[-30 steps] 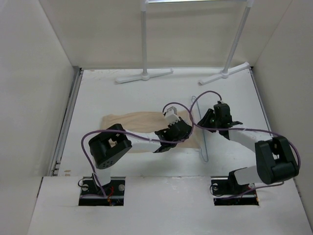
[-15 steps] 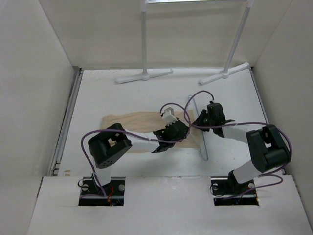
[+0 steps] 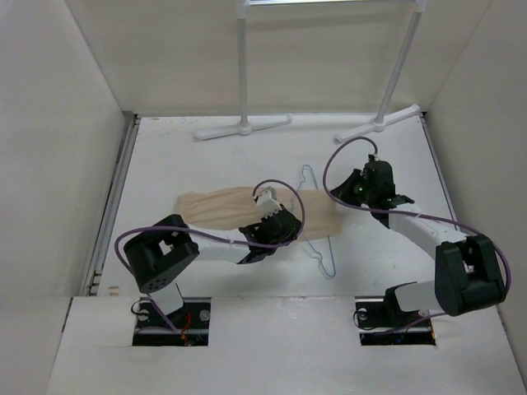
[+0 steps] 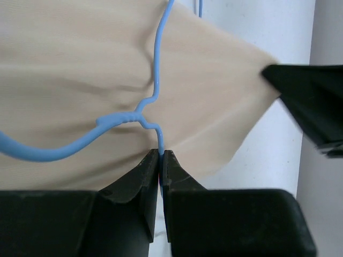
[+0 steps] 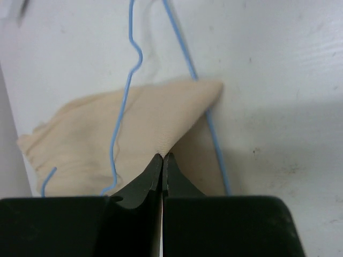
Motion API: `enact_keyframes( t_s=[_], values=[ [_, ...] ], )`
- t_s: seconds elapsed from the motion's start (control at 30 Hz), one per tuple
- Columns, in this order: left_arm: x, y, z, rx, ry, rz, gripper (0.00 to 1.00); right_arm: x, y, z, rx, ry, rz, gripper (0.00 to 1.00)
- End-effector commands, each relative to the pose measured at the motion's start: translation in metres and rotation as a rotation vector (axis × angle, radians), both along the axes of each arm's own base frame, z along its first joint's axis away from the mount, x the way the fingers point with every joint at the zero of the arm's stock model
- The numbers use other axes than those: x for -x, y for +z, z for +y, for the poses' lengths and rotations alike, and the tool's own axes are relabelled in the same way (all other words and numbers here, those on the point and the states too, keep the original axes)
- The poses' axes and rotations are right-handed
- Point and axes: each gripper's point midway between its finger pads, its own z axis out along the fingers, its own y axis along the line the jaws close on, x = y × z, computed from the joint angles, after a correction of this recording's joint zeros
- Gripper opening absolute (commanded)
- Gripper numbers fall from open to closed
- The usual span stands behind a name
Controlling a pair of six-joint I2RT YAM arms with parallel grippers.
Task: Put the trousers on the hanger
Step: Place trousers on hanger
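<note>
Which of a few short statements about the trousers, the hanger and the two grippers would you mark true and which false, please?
1. The left gripper has its fingers shut on the hanger, on the wire just below its twist. True.
2. The right gripper stands open above the trousers. False: its fingers are shut on a pinch of the trousers' fabric near a corner.
3. The trousers hang from the white rack. False: they lie flat on the table, apart from the rack.
4. The hanger's wire crosses the trousers. True.
</note>
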Motion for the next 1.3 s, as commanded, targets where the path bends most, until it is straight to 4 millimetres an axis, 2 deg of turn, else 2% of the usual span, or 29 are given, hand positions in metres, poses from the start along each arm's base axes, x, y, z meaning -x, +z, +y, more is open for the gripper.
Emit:
enact_keyframes(
  t_s=[0.0, 0.1, 0.27, 0.37, 0.43, 0.47, 0.53, 0.57, 0.6, 0.63, 0.7, 0.8, 0.87, 0.97, 1.03, 1.1, 1.2, 1.27],
  values=[
    [-0.003, 0.011, 0.023, -0.020, 0.026, -0.026, 0.00, -0.014, 0.020, -0.021, 0.017, -0.054, -0.022, 0.00],
    [-0.001, 0.011, 0.049, -0.060, 0.041, -0.030, 0.00, -0.016, 0.017, -0.045, 0.025, -0.118, -0.007, 0.00],
    [0.000, 0.014, 0.107, -0.163, 0.066, -0.032, 0.00, -0.023, 0.011, -0.077, 0.036, -0.218, 0.026, 0.00],
    [0.004, 0.025, 0.140, -0.201, 0.084, -0.041, 0.00, -0.025, 0.006, -0.088, 0.055, -0.250, 0.043, 0.00],
    [0.006, 0.033, 0.151, -0.209, 0.079, -0.050, 0.00, -0.025, 0.003, -0.089, 0.068, -0.257, 0.051, 0.01],
    [0.008, 0.038, 0.153, -0.212, 0.073, -0.055, 0.00, -0.026, 0.001, -0.093, 0.082, -0.279, 0.056, 0.05],
    [0.008, 0.050, 0.149, -0.207, 0.058, -0.073, 0.00, -0.027, -0.001, -0.097, 0.104, -0.300, 0.055, 0.23],
    [0.009, 0.058, 0.143, -0.201, 0.041, -0.090, 0.00, -0.026, 0.000, -0.092, 0.117, -0.289, 0.050, 0.42],
    [0.009, 0.067, 0.137, -0.198, 0.028, -0.107, 0.00, -0.024, 0.003, -0.086, 0.130, -0.271, 0.046, 0.55],
    [0.008, 0.076, 0.131, -0.196, 0.016, -0.123, 0.00, -0.021, 0.007, -0.084, 0.154, -0.265, 0.045, 0.64],
    [0.006, 0.094, 0.116, -0.197, -0.017, -0.159, 0.00, -0.013, 0.025, -0.079, 0.218, -0.251, 0.004, 0.70],
    [0.001, 0.114, 0.099, -0.193, -0.041, -0.195, 0.01, 0.007, 0.061, -0.056, 0.285, -0.145, -0.111, 0.71],
    [-0.003, 0.121, 0.088, -0.184, -0.054, -0.200, 0.01, 0.027, 0.080, -0.029, 0.270, -0.032, -0.202, 0.69],
    [-0.005, 0.125, 0.073, -0.175, -0.083, -0.202, 0.02, 0.070, 0.093, 0.033, 0.126, 0.228, -0.300, 0.56],
    [-0.006, 0.127, 0.065, -0.169, -0.093, -0.206, 0.02, 0.101, 0.102, 0.076, -0.024, 0.390, -0.340, 0.56],
    [-0.007, 0.129, 0.061, -0.165, -0.093, -0.212, 0.02, 0.127, 0.115, 0.110, -0.165, 0.494, -0.390, 0.61],
    [-0.009, 0.134, 0.059, -0.151, -0.078, -0.228, 0.02, 0.139, 0.127, 0.133, -0.301, 0.506, -0.440, 0.66],
    [-0.009, 0.134, 0.058, -0.146, -0.075, -0.231, 0.02, 0.139, 0.122, 0.139, -0.333, 0.497, -0.430, 0.66]
  ],
)
